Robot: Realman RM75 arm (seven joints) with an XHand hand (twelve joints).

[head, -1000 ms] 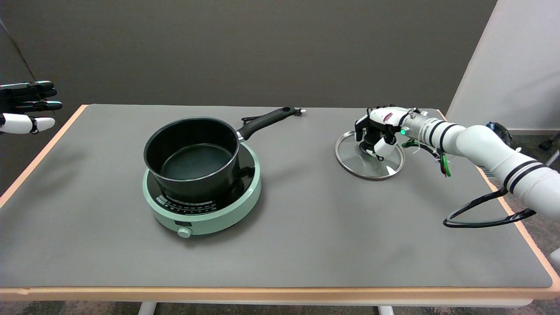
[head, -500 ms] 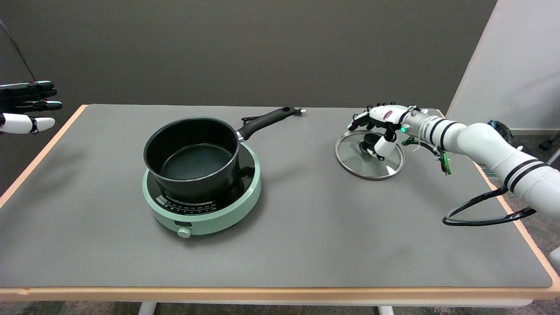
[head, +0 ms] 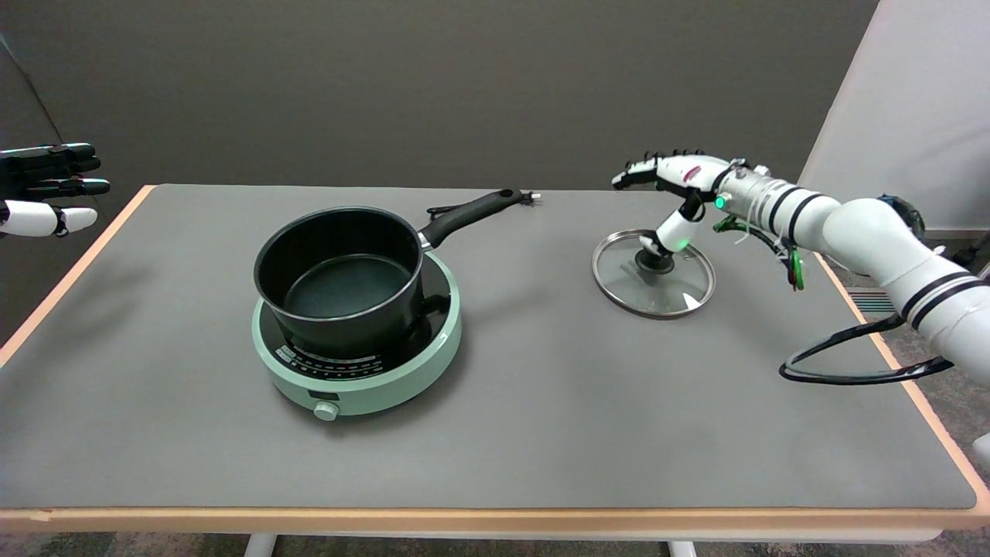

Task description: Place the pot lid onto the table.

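The worktop (head: 541,433) carries everything, and the main change is on its far right: a second ago the right hand (head: 681,174) was curled down over the pot lid's knob, and since then it has let go and risen, its fingers (head: 638,172) now released and spread flat in the air. Only the thumb reaches down toward the knob; whether it touches cannot be told. The pot lid (head: 654,272) itself has not moved, lying flat on the worktop, well to the right of the cooker. I judge the placing done, with only the arm's retreat remaining.

The mint-green induction cooker (head: 357,363) sits left of centre and holds the black pot (head: 340,275), which is uncovered and appears empty, its handle pointing far and right toward a cable end at the far edge.
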